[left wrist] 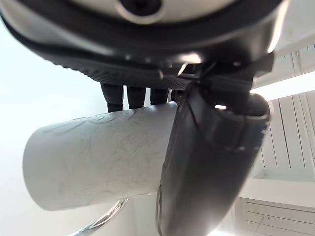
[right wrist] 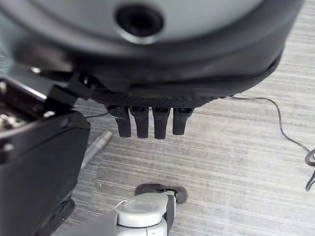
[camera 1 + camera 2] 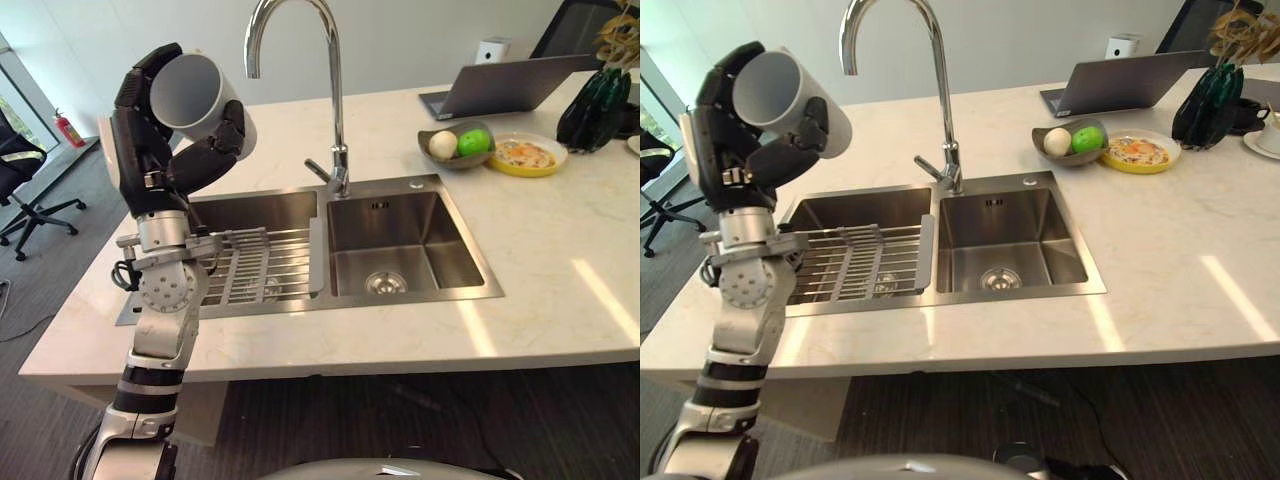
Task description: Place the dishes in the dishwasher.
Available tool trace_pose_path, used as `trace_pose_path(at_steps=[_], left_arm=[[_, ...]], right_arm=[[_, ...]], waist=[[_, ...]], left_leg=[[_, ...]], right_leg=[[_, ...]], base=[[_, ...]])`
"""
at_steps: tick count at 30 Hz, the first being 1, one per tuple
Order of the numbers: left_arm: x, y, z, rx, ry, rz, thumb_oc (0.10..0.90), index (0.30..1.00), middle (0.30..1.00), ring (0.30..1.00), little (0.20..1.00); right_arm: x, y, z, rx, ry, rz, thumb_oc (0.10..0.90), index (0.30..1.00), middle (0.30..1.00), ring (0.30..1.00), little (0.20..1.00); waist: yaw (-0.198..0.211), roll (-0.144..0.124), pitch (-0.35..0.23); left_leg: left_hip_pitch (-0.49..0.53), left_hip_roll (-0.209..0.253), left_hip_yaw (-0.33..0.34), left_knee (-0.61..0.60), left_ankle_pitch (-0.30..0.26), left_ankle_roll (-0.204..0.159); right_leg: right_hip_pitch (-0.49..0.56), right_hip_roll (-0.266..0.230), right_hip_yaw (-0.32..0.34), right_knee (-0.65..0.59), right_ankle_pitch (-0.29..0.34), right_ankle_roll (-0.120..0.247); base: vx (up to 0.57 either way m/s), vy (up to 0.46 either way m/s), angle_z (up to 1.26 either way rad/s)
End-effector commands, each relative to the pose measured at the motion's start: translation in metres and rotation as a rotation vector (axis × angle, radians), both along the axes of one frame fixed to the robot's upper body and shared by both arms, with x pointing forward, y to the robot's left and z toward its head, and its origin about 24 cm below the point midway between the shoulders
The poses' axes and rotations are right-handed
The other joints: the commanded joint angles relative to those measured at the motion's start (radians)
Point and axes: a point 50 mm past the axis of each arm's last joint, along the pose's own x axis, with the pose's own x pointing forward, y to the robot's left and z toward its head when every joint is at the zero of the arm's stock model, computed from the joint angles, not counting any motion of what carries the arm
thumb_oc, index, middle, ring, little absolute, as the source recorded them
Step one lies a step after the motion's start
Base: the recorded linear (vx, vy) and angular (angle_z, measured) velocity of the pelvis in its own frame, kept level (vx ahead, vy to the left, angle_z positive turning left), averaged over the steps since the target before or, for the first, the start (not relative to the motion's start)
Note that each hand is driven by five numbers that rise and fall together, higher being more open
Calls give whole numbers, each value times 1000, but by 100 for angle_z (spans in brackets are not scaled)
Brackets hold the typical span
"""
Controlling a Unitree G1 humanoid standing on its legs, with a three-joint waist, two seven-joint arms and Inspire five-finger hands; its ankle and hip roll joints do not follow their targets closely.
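Note:
A white cup (image 3: 195, 100) is held high above the left end of the counter, tipped on its side with its open mouth facing me. My left hand (image 3: 150, 140) is shut on it, fingers over the top and thumb (image 1: 211, 162) across its side; the cup (image 1: 98, 157) shows as a pale cylinder in the left wrist view. Below it lies the left basin of the steel sink (image 3: 470, 292), covered by a wire rack (image 3: 255, 262). My right hand (image 2: 147, 120) hangs over the grey floor with its fingers straight and nothing in them.
A tall chrome tap (image 3: 335, 90) rises behind the sink divider. Back right on the counter sit a grey bowl with fruit (image 3: 457, 145), a yellow plate of food (image 3: 527, 155), an open laptop (image 3: 500, 88) and a dark vase (image 3: 595, 108). An office chair (image 3: 25, 180) stands at the left.

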Motion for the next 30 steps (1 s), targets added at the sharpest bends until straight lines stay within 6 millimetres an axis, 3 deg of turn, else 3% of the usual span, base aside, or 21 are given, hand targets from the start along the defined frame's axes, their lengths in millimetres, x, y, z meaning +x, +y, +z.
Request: trace_pose_path(at_steps=[1, 3, 4, 5, 9, 10, 11, 14, 15, 16, 18, 20, 23, 24, 25, 26, 28, 29, 30], left_arm=[[-26, 16, 24, -5, -188, -5, 400, 300, 300, 300, 300], [-33, 18, 15, -22, -158, -4, 400, 300, 300, 300, 300], [-33, 18, 15, -23, -158, -4, 400, 300, 300, 300, 300], [-35, 18, 11, -29, -143, -20, 400, 300, 300, 300, 300], [-35, 18, 11, -29, -143, -20, 400, 300, 300, 300, 300], [-27, 6, 18, -16, -149, -83, 400, 300, 300, 300, 300], [-27, 5, 19, -16, -149, -84, 400, 300, 300, 300, 300], [-24, 0, 24, -32, -180, -121, 400, 300, 300, 300, 300], [-22, -5, 28, -30, -197, -153, 400, 300, 300, 300, 300], [-22, -6, 28, -29, -196, -154, 400, 300, 300, 300, 300], [-18, -12, 35, 13, -219, -183, 400, 300, 300, 300, 300], [-17, -16, 38, 31, -227, -197, 400, 300, 300, 300, 300], [-13, -24, 44, 136, -226, -193, 400, 300, 300, 300, 300], [-13, -25, 44, 138, -226, -193, 400, 300, 300, 300, 300], [-14, -24, 45, 181, -222, -172, 400, 300, 300, 300, 300], [-14, -23, 44, 178, -217, -165, 400, 300, 300, 300, 300], [-13, -24, 43, 179, -210, -167, 400, 300, 300, 300, 300], [-13, -27, 42, 192, -207, -174, 400, 300, 300, 300, 300], [-9, -36, 42, 182, -216, -219, 400, 300, 300, 300, 300]], right_arm=[[23, 10, 0, -2, -27, 119, 800, 900, 900, 900, 900], [27, 5, 2, -17, -41, 122, 800, 900, 900, 900, 900], [27, 4, 2, -18, -41, 122, 800, 900, 900, 900, 900], [29, -2, 5, -33, -52, 116, 800, 900, 900, 900, 900], [29, -2, 5, -33, -51, 116, 800, 900, 900, 900, 900], [5, -11, 5, -70, 1, 82, 800, 900, 900, 900, 900], [6, -11, 5, -70, -1, 80, 800, 900, 900, 900, 900], [4, -12, 4, -83, -15, -13, 800, 900, 900, 900, 900], [5, -7, 3, -55, -47, -54, 800, 900, 900, 900, 900], [5, -7, 3, -55, -46, -55, 800, 900, 900, 900, 900], [11, 4, 2, 9, -101, -64, 800, 900, 900, 900, 900], [10, 5, 1, 20, -115, -99, 800, 900, 900, 900, 900], [2, 9, -1, 25, -124, -201, 800, 900, 900, 900, 900], [2, 9, -1, 25, -124, -203, 800, 900, 900, 900, 900], [8, 14, -2, 38, -144, -229, 800, 900, 900, 900, 900], [11, 23, -4, 82, -186, -312, 800, 900, 900, 900, 900], [9, 30, -5, 106, -195, -348, 800, 900, 900, 900, 900], [13, 34, -5, 123, -226, -379, 800, 900, 900, 900, 900], [19, 37, -5, 149, -250, -391, 800, 900, 900, 900, 900]], waist=[[85, -98, 36], [128, -87, 75], [121, -87, 71], [149, -76, 86], [146, -76, 83], [208, -39, 90], [200, -37, 90], [168, -51, 71], [147, -63, 56], [147, -62, 59], [125, -78, 23], [112, -80, 13], [102, -96, -20], [100, -100, -21], [107, -114, -21], [104, -126, -16], [101, -145, -9], [68, -155, 9], [16, -152, 22]], left_leg=[[-27, -81, -113, 129, -85, -14], [-109, -99, -158, 185, -29, -40], [-118, -101, -166, 190, -28, -41], [-167, -110, -185, 185, 11, -60], [-171, -111, -188, 186, 11, -60], [-222, -54, -144, 69, 63, -80], [-228, -55, -155, 71, 67, -80], [-164, 70, 0, 156, 8, -92], [-92, 169, 115, 186, -6, -118], [-88, 171, 113, 186, -6, -119], [-1, 248, 229, 213, -20, -167], [15, 240, 240, 210, -46, -172], [9, 176, 287, 79, -90, -127], [8, 168, 284, 76, -91, -121], [6, 116, 259, 28, -99, -93], [3, 94, 246, 16, -114, -77], [4, 74, 229, 15, -134, -60], [-3, 59, 213, 14, -123, -50], [-5, 38, 136, 4, -121, -37]], right_leg=[[191, -78, -28, -395, 184, 60], [190, -96, -80, -404, 185, 59], [187, -97, -88, -404, 184, 59], [179, -115, -130, -412, 188, 62], [177, -115, -134, -412, 188, 62], [163, -151, -345, -401, 170, 73], [164, -149, -357, -402, 172, 73], [162, -197, -503, -400, 179, 83], [162, -236, -597, -390, 201, 96], [167, -234, -598, -390, 200, 96], [166, -300, -712, -365, 233, 121], [165, -319, -746, -355, 247, 129], [167, -399, -815, -320, 333, 185], [167, -407, -819, -318, 337, 190], [167, -435, -817, -293, 359, 205], [167, -448, -800, -265, 369, 215], [157, -461, -772, -232, 377, 219], [129, -433, -661, -233, 391, 211], [33, -295, -303, -238, 319, 194]], base=[[-211, -50, 11], [-208, -15, 40], [-196, 16, 90], [-97, 16, 77], [-106, -10, 110], [-344, -56, 117], [-493, -24, 144], [-322, 110, 330], [-297, 164, 133], [-300, 192, 130], [-201, 212, 142], [-128, 205, 162], [-99, 385, 242], [-43, 534, 165], [14, 422, 55], [46, 474, 26], [23, 164, 72], [109, 300, 77], [111, 289, 93]])
